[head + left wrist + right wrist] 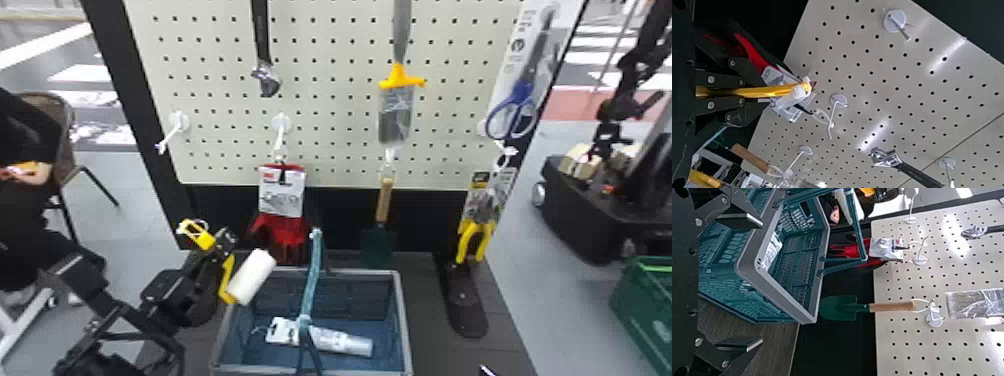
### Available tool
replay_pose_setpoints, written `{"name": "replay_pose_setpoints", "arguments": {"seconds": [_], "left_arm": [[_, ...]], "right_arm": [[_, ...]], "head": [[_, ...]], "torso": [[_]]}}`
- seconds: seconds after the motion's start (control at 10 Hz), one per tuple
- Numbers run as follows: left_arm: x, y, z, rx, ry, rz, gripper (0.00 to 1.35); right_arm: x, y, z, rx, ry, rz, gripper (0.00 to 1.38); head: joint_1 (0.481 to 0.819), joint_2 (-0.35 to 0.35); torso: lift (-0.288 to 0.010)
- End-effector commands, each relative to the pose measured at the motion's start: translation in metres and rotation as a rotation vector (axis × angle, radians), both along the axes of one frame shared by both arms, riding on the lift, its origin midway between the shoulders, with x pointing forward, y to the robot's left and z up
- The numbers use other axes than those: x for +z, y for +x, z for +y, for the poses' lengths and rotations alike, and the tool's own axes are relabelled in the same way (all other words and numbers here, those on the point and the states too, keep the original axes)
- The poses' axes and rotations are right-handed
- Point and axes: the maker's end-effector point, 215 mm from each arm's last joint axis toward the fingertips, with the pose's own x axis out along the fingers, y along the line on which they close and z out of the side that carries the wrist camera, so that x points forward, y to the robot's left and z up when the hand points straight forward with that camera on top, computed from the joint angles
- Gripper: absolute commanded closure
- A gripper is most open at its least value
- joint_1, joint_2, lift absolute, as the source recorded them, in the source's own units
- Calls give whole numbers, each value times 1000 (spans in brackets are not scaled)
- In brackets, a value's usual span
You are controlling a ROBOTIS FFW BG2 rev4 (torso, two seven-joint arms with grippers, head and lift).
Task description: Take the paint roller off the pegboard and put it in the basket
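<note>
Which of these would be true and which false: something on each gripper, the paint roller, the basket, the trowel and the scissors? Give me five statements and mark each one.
1. The left gripper is shut on the yellow handle of the paint roller. True.
2. The paint roller lies at the bottom of the basket. False: the left gripper holds it up by the left side of the basket.
3. The right gripper is clamped on the trowel. False: the right gripper is open and holds nothing; the trowel hangs by its loop from a hook.
4. A white tube lies inside the basket. True.
5. The scissors have red handles. False: the handles of the scissors are blue.
</note>
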Motion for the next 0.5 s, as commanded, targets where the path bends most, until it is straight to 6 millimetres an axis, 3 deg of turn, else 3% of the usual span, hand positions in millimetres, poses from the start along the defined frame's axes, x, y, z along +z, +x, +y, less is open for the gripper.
{"name": "replay_pose_setpoints", "arguments": {"seconds": [0.0, 0.4], "left_arm": [[-9, 0, -18, -30, -14, 16, 1220], [-40, -6, -62, -101, -39, 75, 1220]], "right_arm": [[2, 2, 0, -1, -1, -5, 251], [2, 2, 0, -1, 1, -4, 251]], "head": [[549, 0], [549, 0]], "torso": [[-100], [-100]]}}
